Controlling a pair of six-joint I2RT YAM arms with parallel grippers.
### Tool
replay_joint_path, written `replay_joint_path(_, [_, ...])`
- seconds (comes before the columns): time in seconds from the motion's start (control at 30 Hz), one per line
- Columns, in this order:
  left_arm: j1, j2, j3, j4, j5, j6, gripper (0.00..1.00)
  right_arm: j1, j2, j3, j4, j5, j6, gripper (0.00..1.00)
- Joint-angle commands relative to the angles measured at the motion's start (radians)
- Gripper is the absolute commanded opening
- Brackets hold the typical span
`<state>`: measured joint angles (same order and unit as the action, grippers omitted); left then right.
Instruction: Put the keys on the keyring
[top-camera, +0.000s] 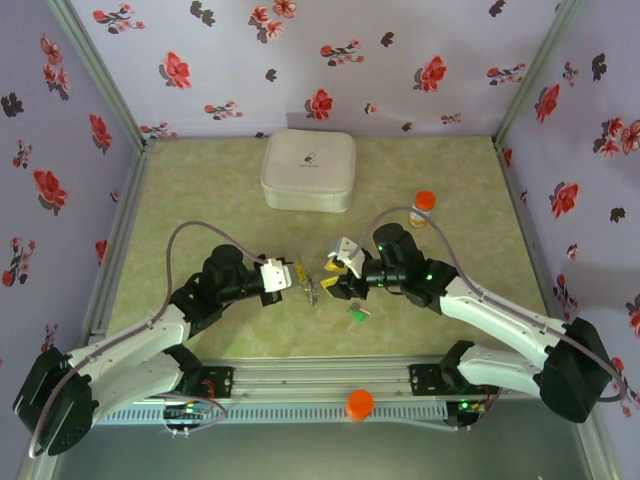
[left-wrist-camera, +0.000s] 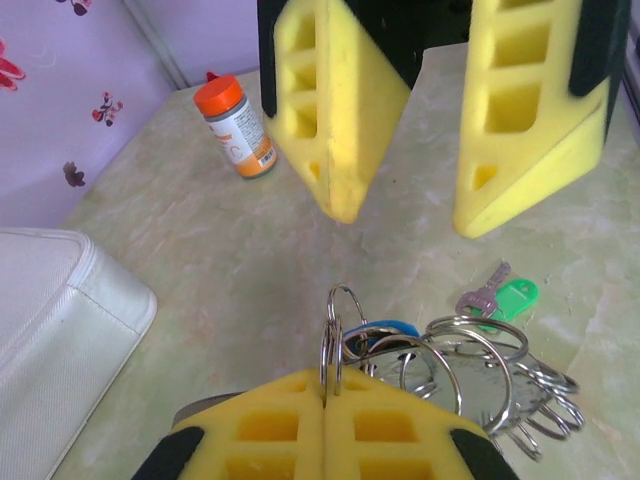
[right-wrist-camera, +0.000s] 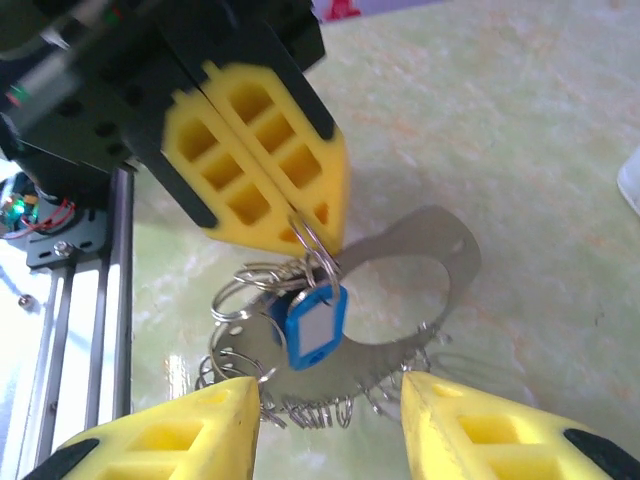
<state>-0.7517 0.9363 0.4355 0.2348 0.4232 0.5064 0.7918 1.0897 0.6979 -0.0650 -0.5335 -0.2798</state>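
Note:
The keyring (right-wrist-camera: 432, 252) (top-camera: 312, 292) is a flat grey oval loop with several small split rings along its edge, hanging in the air from my left gripper. My left gripper (left-wrist-camera: 325, 385) is shut on one upright split ring (left-wrist-camera: 340, 320) of it. From that ring hangs the blue-tagged key (right-wrist-camera: 312, 325). The green-tagged key (left-wrist-camera: 505, 297) lies loose on the table just right of the loop (top-camera: 357, 312). My right gripper (right-wrist-camera: 330, 410) is open, held just right of the hanging loop and facing the left gripper (top-camera: 296, 278).
A white rounded case (top-camera: 308, 170) stands at the back centre. An orange-capped bottle (top-camera: 423, 208) stands behind the right arm. An orange knob (top-camera: 360, 403) sits on the front rail. Flowered walls close in the green table (top-camera: 200, 200) on three sides.

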Motion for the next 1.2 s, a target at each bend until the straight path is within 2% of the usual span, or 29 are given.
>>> replay_joint_path(0.0, [0.005,-0.016,-0.014,0.099,0.031,0.021,0.00,-0.006,-0.008,0.007,0.087,-0.048,0.018,0.41])
replay_joint_path(0.3, [0.004,-0.015,-0.014,0.099,0.040,0.028,0.00,-0.005,0.092,0.072,0.093,-0.075,0.068,0.32])
replay_joint_path(0.57, [0.005,-0.016,-0.011,0.091,0.040,0.032,0.00,-0.005,0.112,0.083,0.098,-0.066,0.087,0.21])
replay_joint_path(0.77, [0.005,-0.015,-0.008,0.088,0.040,0.031,0.00,-0.004,0.136,0.093,0.087,-0.100,0.087,0.20])
replay_joint_path(1.0, [0.004,-0.021,-0.007,0.078,0.036,0.031,0.00,-0.003,0.128,0.095,0.076,-0.102,0.078,0.01])
replay_joint_path(1.17, [0.005,-0.021,-0.011,0.084,0.035,0.032,0.00,-0.008,0.106,0.101,0.013,-0.043,0.037,0.00])
